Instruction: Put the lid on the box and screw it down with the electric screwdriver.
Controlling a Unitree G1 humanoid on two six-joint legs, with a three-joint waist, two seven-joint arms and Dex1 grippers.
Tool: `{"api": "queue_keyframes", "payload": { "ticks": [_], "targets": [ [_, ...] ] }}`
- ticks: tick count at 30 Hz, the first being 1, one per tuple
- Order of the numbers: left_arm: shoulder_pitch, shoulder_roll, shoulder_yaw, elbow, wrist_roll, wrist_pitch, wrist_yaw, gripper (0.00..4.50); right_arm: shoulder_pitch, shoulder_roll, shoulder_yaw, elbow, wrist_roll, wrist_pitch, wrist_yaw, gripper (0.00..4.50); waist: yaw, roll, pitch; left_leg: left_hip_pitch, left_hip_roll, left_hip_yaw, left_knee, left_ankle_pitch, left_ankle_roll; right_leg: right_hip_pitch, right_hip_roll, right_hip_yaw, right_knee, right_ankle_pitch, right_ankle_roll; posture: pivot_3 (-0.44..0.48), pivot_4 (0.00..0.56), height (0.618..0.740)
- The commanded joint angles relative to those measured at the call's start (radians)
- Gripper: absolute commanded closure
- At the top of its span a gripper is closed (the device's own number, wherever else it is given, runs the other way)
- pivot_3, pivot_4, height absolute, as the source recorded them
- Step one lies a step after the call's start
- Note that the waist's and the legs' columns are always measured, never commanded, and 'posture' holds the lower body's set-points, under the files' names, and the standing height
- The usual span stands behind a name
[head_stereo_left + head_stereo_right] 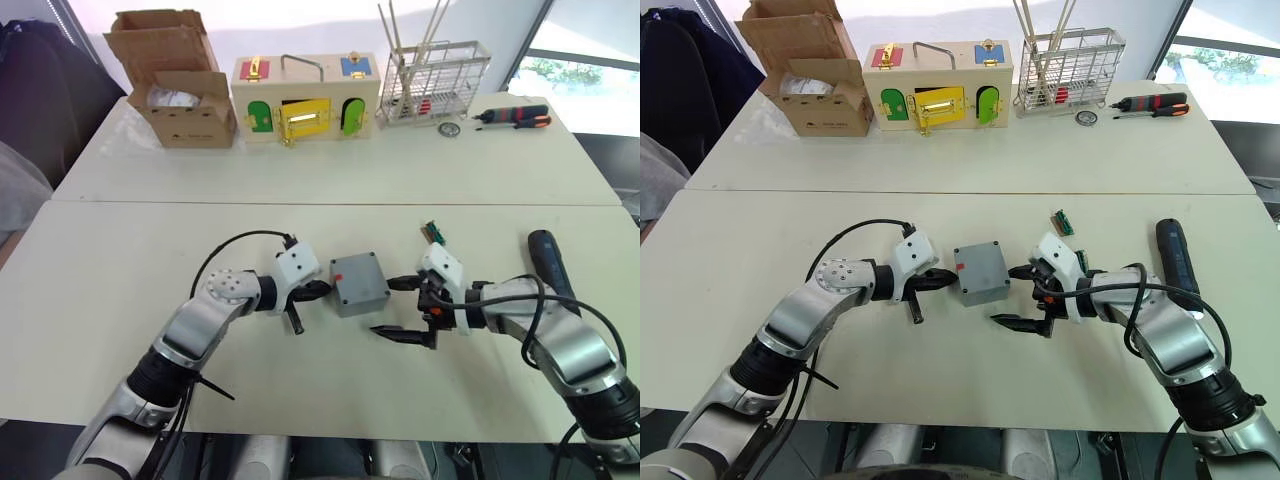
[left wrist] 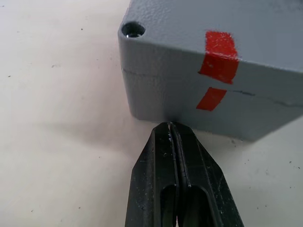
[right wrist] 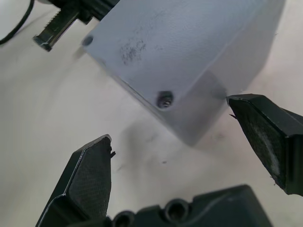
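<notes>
The grey box [image 1: 362, 301] stands at the middle of the near table, with the lid [image 1: 356, 272] lying flat on top of it. In the left wrist view a seam runs between lid [image 2: 199, 28] and box [image 2: 156, 99], and red tape marks cross it. My left gripper [image 1: 325, 290] is shut, its tips [image 2: 170, 127] against the box's left wall. On the box's right side my right gripper [image 1: 392, 307] stands open with one finger at the wall; it holds nothing. The black electric screwdriver [image 1: 548, 262] lies on the table beyond my right arm.
Along the far table stand a cardboard carton [image 1: 180, 85], a wooden box with coloured doors [image 1: 305, 100] and a wire rack [image 1: 432, 85], with a red-and-black hand screwdriver [image 1: 515, 117] to their right. A small green part [image 1: 432, 233] lies just behind my right gripper.
</notes>
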Motion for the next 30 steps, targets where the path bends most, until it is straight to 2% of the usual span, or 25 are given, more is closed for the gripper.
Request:
{"api": "queue_keyframes", "payload": {
  "ticks": [1, 7, 17, 20, 25, 29, 30],
  "targets": [
    [-0.012, -0.01, 0.015, -0.024, 0.002, -0.027, 0.002, 4.5, 0.01, 0.018, -0.015, -0.058, 0.025, 0.007, -0.015, 0.01, 0.0, 0.0, 0.0, 0.0, 0.0, 0.0, 0.0, 0.0, 0.0, 0.0, 0.0, 0.0, 0.0, 0.0, 0.0, 0.0, 0.15, 0.73],
    [-0.038, -0.028, 0.014, 0.042, 0.023, -0.061, 0.009, 4.5, 0.006, 0.026, -0.012, -0.067, 0.019, 0.025, -0.027, 0.01, 0.001, 0.0, 0.0, 0.0, 0.0, 0.0, 0.0, 0.0, 0.0, 0.0, 0.0, 0.0, 0.0, 0.0, 0.0, 0.0, 0.15, 0.73],
    [-0.048, -0.046, 0.008, 0.055, 0.041, -0.083, 0.01, 4.5, 0.006, 0.034, -0.015, -0.095, 0.027, 0.06, -0.042, 0.01, 0.0, 0.0, 0.0, 0.0, 0.0, 0.0, 0.0, 0.0, 0.0, 0.0, 0.0, 0.0, 0.0, 0.0, 0.0, 0.0, 0.15, 0.73],
    [-0.04, -0.032, 0.012, 0.031, 0.036, -0.073, -0.001, 4.5, 0.007, 0.005, -0.03, -0.097, 0.01, 0.063, -0.045, 0.01, 0.0, 0.0, 0.0, 0.0, 0.0, 0.0, 0.0, 0.0, 0.0, 0.0, 0.0, 0.0, 0.0, 0.0, 0.0, 0.0, 0.15, 0.73],
    [-0.002, 0.092, 0.07, -0.071, 0.004, -0.053, -0.072, 4.5, 0.07, -0.141, -0.159, -0.207, 0.074, 0.193, -0.023, 0.01, 0.0, 0.0, 0.0, 0.0, 0.0, 0.0, 0.0, 0.0, 0.0, 0.0, 0.0, 0.0, 0.0, 0.0, 0.0, 0.0, 0.15, 0.73],
    [0.038, 0.172, 0.141, -0.153, -0.094, -0.04, -0.163, 4.5, 0.113, -0.159, -0.311, -0.285, 0.196, 0.319, -0.038, 0.01, -0.001, 0.0, 0.0, 0.0, 0.001, 0.0, -0.001, 0.0, 0.0, 0.0, 0.0, 0.0, 0.0, 0.0, 0.0, 0.0, 0.15, 0.73],
    [0.047, 0.2, 0.17, -0.182, -0.139, -0.029, -0.203, 4.5, 0.105, -0.125, -0.392, -0.289, 0.262, 0.373, -0.066, 0.01, -0.001, 0.0, 0.0, 0.0, 0.002, 0.0, -0.001, 0.0, 0.0, 0.0, 0.0, 0.0, 0.0, 0.0, 0.0, 0.0, 0.15, 0.73]
  ]
}}
